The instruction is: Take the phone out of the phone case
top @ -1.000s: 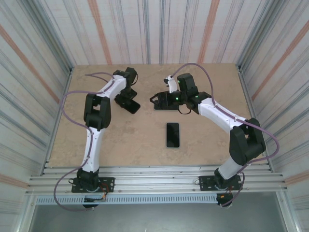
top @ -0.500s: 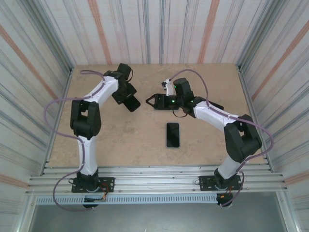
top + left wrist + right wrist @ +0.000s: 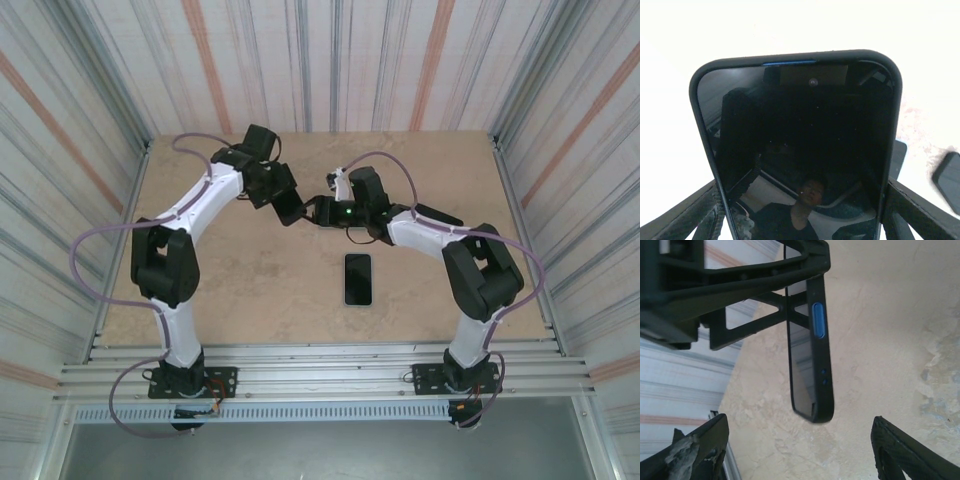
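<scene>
Phone case (image 3: 795,64) (image 3: 286,206): you had it clamped in the left end effector, over the middle of the bench (image 3: 250,290) toward its far edge. It looked held clear of the surface.
Phone (image 3: 800,140): it sat inside the case, the black rim wrapping all the edges you could see. In your left wrist view, the glossy dark screen faced the camera.
Left end effector: its fingers (image 3: 705,212) were closed on the two long sides of the cased phone, one on each side. The free end of the phone stuck out past them.
Blue button (image 3: 818,320): it sat on the case's side edge, which your right wrist view caught edge-on just below the left end effector's black frame.
Right end effector (image 3: 318,210): its fingers were spread apart and held nothing. It pointed at the cased phone from the right-edge side and was close to it. You could not tell from above whether it touched.
Second phone (image 3: 358,278): it lay flat, screen up, just right of the bench centre toward the near edge, well apart from both end effectors.
Flat dark item (image 3: 437,214): it lay toward the right edge, partly behind the right arm. You could not tell what it was.
</scene>
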`<action>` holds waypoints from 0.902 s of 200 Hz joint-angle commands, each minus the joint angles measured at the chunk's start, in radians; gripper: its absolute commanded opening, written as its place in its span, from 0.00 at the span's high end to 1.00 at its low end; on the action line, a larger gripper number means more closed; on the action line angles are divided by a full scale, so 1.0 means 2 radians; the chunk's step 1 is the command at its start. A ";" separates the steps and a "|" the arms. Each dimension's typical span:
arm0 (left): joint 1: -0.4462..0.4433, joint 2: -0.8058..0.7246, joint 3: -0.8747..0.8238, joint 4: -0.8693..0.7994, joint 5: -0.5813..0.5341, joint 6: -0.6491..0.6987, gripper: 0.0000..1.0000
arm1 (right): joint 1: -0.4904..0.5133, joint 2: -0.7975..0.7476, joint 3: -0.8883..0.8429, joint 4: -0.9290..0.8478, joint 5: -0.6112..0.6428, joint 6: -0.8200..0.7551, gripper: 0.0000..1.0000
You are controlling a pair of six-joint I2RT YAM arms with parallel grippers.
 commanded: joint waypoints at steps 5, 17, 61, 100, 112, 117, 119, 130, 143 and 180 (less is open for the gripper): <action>-0.007 -0.047 -0.005 0.022 0.021 0.024 0.36 | -0.001 0.016 0.009 0.022 -0.005 0.024 0.30; -0.009 -0.049 -0.005 0.023 0.027 0.025 0.36 | -0.001 0.020 0.010 0.030 -0.007 0.028 0.38; -0.015 -0.052 -0.010 0.033 0.039 0.022 0.36 | -0.001 0.033 0.016 0.070 -0.014 0.049 0.62; -0.015 -0.053 -0.011 0.045 0.050 0.028 0.36 | -0.001 0.037 0.019 0.089 -0.014 0.062 0.76; -0.015 -0.053 -0.011 0.046 0.053 0.030 0.36 | -0.001 0.037 0.019 0.090 -0.014 0.064 0.79; -0.015 -0.053 -0.011 0.046 0.053 0.031 0.35 | -0.002 0.036 0.019 0.092 -0.014 0.064 0.81; -0.015 -0.053 -0.011 0.046 0.054 0.031 0.35 | -0.002 0.035 0.019 0.093 -0.013 0.064 0.82; -0.015 -0.052 -0.010 0.046 0.054 0.035 0.33 | -0.002 0.034 0.019 0.096 -0.013 0.066 0.85; -0.013 -0.054 -0.010 0.047 0.055 0.038 0.27 | -0.002 0.030 0.017 0.100 -0.010 0.070 0.89; 0.002 -0.061 -0.020 0.064 0.079 0.042 0.04 | -0.008 0.014 0.010 0.118 -0.002 0.088 0.96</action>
